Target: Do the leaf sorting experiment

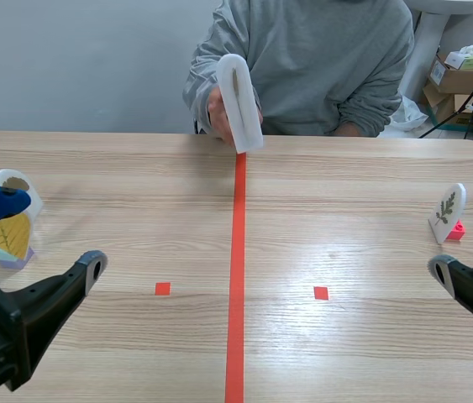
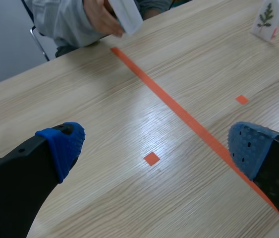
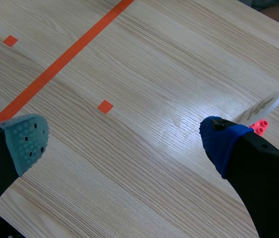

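Your left hand (image 2: 154, 148), right hand (image 3: 124, 141) spread wide, empty — white yellow-leaf card (image 1: 11, 220) by light wooden desk's (image 1: 345, 168) left edge, white green-leaf card (image 1: 448, 210) by right.

No legible text — none anywhere

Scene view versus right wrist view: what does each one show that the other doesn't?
Only the scene view shows the white card that the person holds up at the tape line's far end, the yellow-leaf card on its block, and the left gripper, open. Only the right wrist view shows the right gripper's two pads fully, one grey-green, one blue, spread apart. Both show the table, the tape line and the green-leaf card on its pink block.
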`<state>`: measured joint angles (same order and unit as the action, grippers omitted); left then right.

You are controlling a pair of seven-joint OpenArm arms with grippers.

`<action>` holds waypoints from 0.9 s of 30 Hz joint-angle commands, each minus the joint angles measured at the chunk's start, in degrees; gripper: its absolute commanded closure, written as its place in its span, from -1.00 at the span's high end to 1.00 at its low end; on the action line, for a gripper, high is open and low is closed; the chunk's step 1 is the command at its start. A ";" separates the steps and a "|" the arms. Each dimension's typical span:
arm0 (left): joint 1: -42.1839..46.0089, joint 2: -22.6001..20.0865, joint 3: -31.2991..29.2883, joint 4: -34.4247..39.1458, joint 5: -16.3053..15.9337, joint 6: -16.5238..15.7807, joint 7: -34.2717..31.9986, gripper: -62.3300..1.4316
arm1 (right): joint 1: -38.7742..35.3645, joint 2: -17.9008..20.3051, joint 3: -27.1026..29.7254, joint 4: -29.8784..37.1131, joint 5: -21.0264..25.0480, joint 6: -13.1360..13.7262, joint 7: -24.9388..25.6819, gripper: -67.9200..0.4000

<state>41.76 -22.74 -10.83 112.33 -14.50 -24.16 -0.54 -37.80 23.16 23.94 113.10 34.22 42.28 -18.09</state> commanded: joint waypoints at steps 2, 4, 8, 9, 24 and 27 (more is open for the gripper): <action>0.22 -0.52 0.33 0.92 -0.66 -0.76 1.07 1.00 | 0.50 0.02 0.46 -0.07 0.46 0.44 0.42 0.86; 0.81 -1.40 0.55 1.29 -2.51 -1.53 1.57 1.00 | 0.50 0.02 0.46 -0.07 0.46 0.44 0.44 0.86; 1.07 -2.47 0.63 1.31 -2.47 -1.53 2.14 0.99 | 0.50 0.02 0.46 -0.07 0.46 0.44 0.44 0.86; 1.07 -2.58 0.63 1.31 -2.47 -1.55 2.12 0.99 | 0.50 0.02 0.46 -0.07 0.46 0.44 0.44 0.86; 1.05 -2.56 0.63 1.31 -2.47 -1.55 2.03 0.99 | 0.50 0.02 0.46 -0.07 0.48 0.44 0.44 0.86; 1.05 -2.56 0.63 1.31 -2.47 -1.55 2.03 0.99 | 0.50 0.02 0.46 -0.07 0.46 0.44 0.44 0.86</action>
<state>42.85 -25.26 -10.46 113.45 -16.56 -25.71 2.52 -37.80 23.16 23.94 113.10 34.22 42.28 -18.09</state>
